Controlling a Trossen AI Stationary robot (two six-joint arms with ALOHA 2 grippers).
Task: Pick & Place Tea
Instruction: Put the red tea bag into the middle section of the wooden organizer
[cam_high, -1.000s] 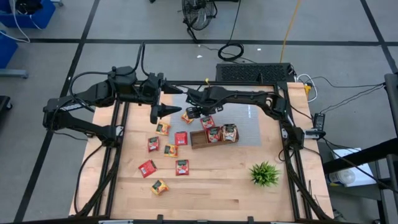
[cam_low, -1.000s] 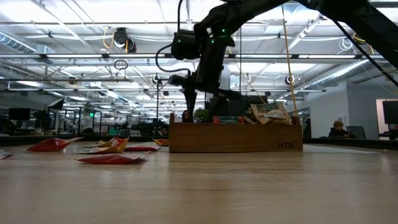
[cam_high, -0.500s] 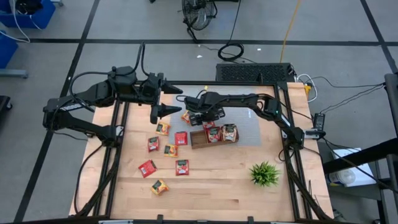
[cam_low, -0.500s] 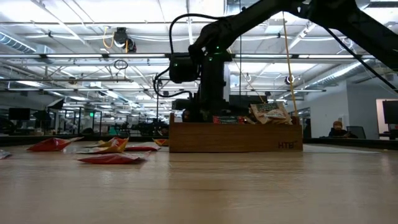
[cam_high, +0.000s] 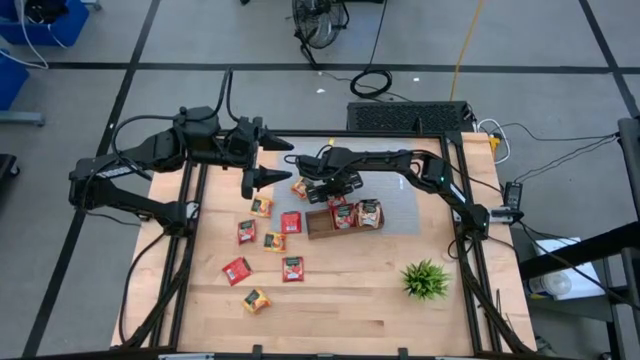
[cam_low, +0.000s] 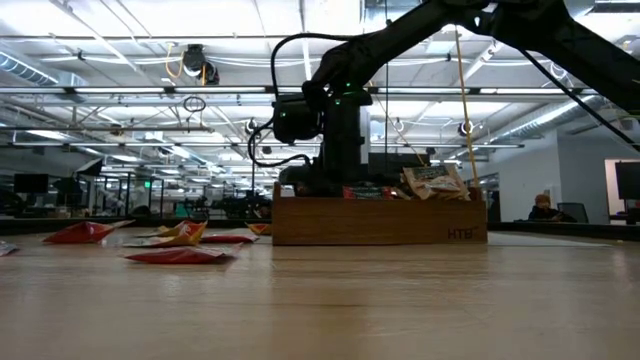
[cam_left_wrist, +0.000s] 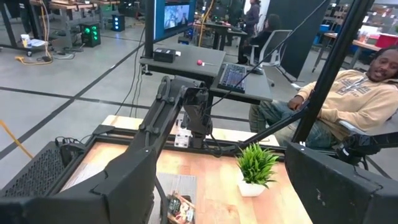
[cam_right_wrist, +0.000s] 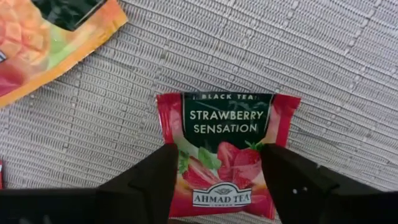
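Two fingers of the right gripper (cam_right_wrist: 214, 186) straddle a red strawberry tea sachet (cam_right_wrist: 227, 146) lying flat on the grey woven mat (cam_right_wrist: 348, 68), one finger at each side edge of the packet, parted and not yet pinching it. The sachet's long axis runs straight out ahead of the gripper, so the jaws would close across its narrow width. Seen from above, the right gripper (cam_high: 330, 186) sits at about 12 o'clock from the wooden tray (cam_high: 320, 224), just beyond its far rim. An orange sachet (cam_right_wrist: 43, 37) lies near on the same mat. From table height the tray hides the fingertips, so contact with the mat is probably made, though I cannot confirm it. The left gripper (cam_high: 262, 160) hangs wide open at 9 o'clock of the right one, farther from the sachet, holding nothing.
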